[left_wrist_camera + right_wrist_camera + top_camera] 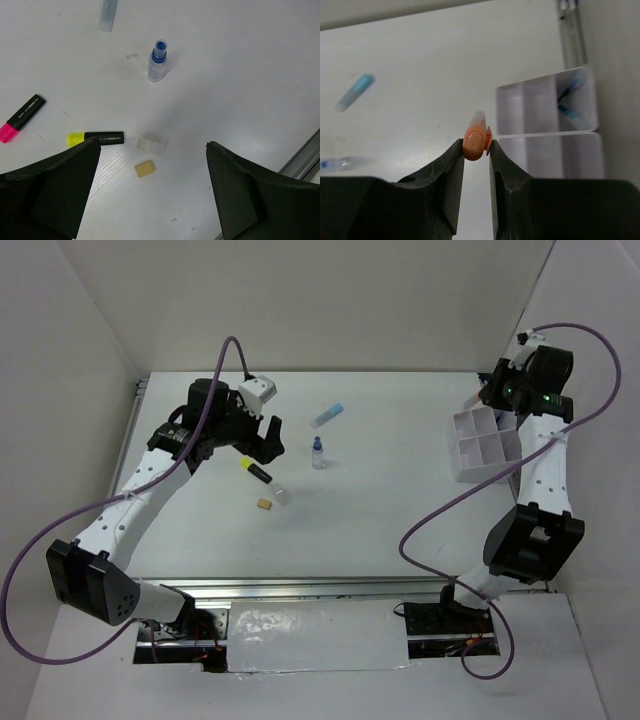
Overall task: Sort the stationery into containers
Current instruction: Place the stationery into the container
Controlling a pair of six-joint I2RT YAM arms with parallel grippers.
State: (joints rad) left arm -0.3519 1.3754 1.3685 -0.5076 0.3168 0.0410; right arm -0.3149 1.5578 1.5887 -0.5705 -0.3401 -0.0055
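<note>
My left gripper [152,143] is open and empty, hovering over the table. Below it lie a yellow highlighter [95,138], a tan eraser [144,169], a small clear block [152,145] and a pink highlighter [22,118]. Farther off are a blue-capped bottle [158,61] and a light-blue-capped tube [108,10]. My right gripper [476,150] is shut on an orange-capped pen [475,140], held up near the far edge of the clear organiser tray [545,115]. Two blue pens [567,100] stand in a far compartment.
From above, the tray [460,425] is at the far right by the wall, with the right gripper [493,403] over its far edge. The left gripper [265,440] is at the middle left. A metal rail [300,587] runs along the near edge.
</note>
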